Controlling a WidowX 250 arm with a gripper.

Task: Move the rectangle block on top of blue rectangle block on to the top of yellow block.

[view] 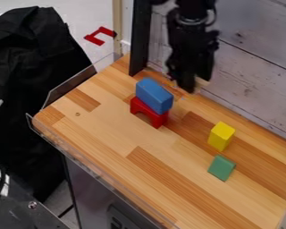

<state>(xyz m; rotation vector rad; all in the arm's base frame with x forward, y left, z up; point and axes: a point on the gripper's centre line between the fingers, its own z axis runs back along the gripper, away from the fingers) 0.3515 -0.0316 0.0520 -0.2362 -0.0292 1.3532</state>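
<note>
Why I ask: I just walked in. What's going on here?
A black robot arm hangs over the wooden counter, its end effector near the blue block, which rests on a red arch block. Something pale shows beside the end effector; I can't tell whether anything is held. Nothing sits on the yellow block; a green block is beside it, nearer the camera.

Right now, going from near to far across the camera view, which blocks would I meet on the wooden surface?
Green block → yellow block → red arch block with the blue block resting on top of it.
</note>
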